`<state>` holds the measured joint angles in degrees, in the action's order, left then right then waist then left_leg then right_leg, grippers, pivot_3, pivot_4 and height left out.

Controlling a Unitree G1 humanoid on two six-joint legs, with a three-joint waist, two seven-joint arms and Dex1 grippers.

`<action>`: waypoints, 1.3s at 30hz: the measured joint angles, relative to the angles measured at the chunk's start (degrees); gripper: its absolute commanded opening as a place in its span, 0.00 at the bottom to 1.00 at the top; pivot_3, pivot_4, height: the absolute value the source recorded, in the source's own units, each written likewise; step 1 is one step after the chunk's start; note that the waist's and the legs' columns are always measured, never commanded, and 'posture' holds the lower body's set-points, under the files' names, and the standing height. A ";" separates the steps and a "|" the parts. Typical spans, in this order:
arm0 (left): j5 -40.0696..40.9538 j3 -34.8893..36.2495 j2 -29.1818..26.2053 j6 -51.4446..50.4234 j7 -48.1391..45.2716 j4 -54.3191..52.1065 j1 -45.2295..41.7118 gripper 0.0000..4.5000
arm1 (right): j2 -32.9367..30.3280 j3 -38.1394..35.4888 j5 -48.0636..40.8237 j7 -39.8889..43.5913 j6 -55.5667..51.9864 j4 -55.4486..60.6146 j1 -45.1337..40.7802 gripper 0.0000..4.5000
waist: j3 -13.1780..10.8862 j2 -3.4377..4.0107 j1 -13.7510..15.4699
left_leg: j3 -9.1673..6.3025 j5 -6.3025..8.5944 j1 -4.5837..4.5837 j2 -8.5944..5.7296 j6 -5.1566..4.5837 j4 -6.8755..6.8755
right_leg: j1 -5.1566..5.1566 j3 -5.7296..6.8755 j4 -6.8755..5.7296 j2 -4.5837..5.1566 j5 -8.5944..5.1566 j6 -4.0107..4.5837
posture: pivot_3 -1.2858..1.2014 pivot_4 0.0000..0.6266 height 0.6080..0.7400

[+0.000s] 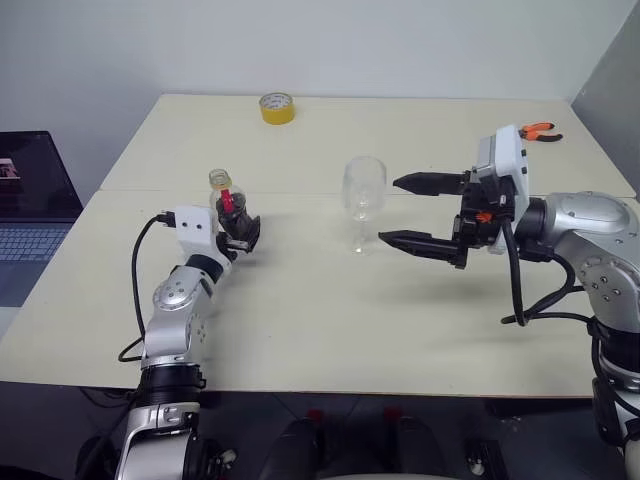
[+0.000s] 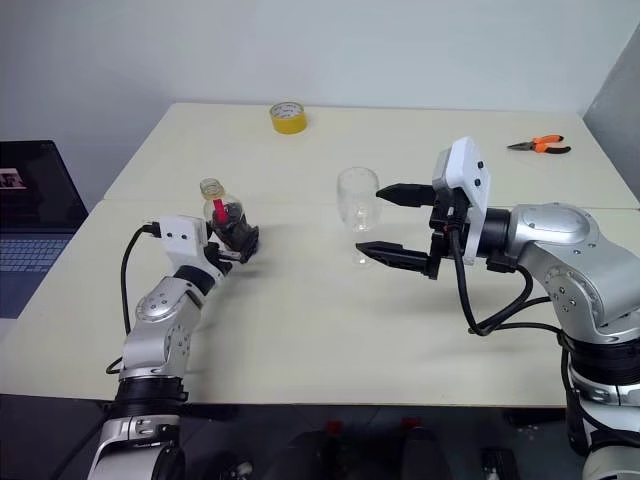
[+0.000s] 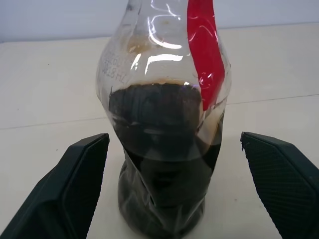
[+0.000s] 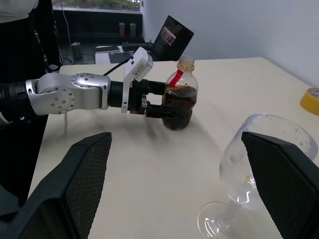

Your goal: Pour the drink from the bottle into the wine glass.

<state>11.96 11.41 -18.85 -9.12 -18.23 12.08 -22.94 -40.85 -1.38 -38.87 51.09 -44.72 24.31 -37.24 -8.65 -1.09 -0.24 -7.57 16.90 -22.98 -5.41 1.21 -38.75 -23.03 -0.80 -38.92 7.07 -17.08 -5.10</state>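
— Laptop (image 1: 30, 215) first, at the far left edge beside the table (image 1: 300, 330). What stands next to it on the tabletop?

— Left gripper (image 1: 240, 228), reaching forward and level, with the bottle (image 1: 226, 205) standing between its two black fingers.

— Does it hold the bottle?

— Not by the left wrist view: both fingers (image 3: 75, 184) stand wide, each with table showing between it and the bottle's sides. In the head views the fingers overlap the bottle's base, so contact there is hard to rule out, but I read it as apart.

— Which way does the bottle point?

— Upright, long axis vertical, uncapped mouth up. The drink (image 3: 162, 149) fills the lower bulge, roughly up to the shoulder, and a red label strip runs down one side.

— And farther right?

— Yellow tape roll (image 1: 277, 107) lies near the far edge of the table. Then the wine glass (image 1: 364, 200), near the table's middle, upright on its foot, stem vertical, bowl opening upward; it looks empty. It stands well apart from the bottle.

— The other arm?

— Right gripper (image 1: 425, 213) points left toward the glass, jaws spread wide one above the other, tips just beside the bowl and stem, holding nothing. Orange-handled pliers (image 1: 540, 131) lie at the far right.
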 measured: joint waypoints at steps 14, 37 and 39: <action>-2.55 -1.25 0.44 1.75 1.96 0.16 -0.49 0.25 | -0.37 0.32 0.57 -0.98 0.09 -0.01 -0.36 1.00 | -0.03 -0.05 0.02 | 0.00 0.00 -0.05 -0.01 0.00 -0.02 | -0.06 0.00 -0.02 0.01 0.00 0.00 | 0.52 0.24 1.00; -12.31 -13.24 -2.52 -1.19 0.37 -8.28 -14.05 0.25 | -0.42 -3.60 1.70 -3.82 3.04 -2.25 1.28 1.00 | -0.14 -0.23 -0.76 | -0.01 -0.01 -0.19 -0.04 0.01 -0.05 | -0.16 0.04 -0.03 0.02 0.01 -0.01 | 0.52 0.24 1.00; -14.06 -14.73 -3.86 -0.15 -1.05 -7.58 -14.84 0.25 | -0.42 -4.30 1.73 -4.28 3.12 -2.28 2.22 1.00 | -0.14 -0.23 -0.77 | -0.01 0.00 -0.20 -0.04 0.01 -0.05 | -0.16 0.04 -0.03 0.02 0.01 -0.01 | 0.52 0.24 1.00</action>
<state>-2.09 -3.31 -22.71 -9.27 -19.28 4.49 -37.78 -41.27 -5.68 -37.14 46.81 -41.60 22.03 -35.02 -8.80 -1.32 -1.01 -7.58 16.90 -23.17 -5.45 1.21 -38.80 -23.19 -0.76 -38.95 7.09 -17.07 -5.11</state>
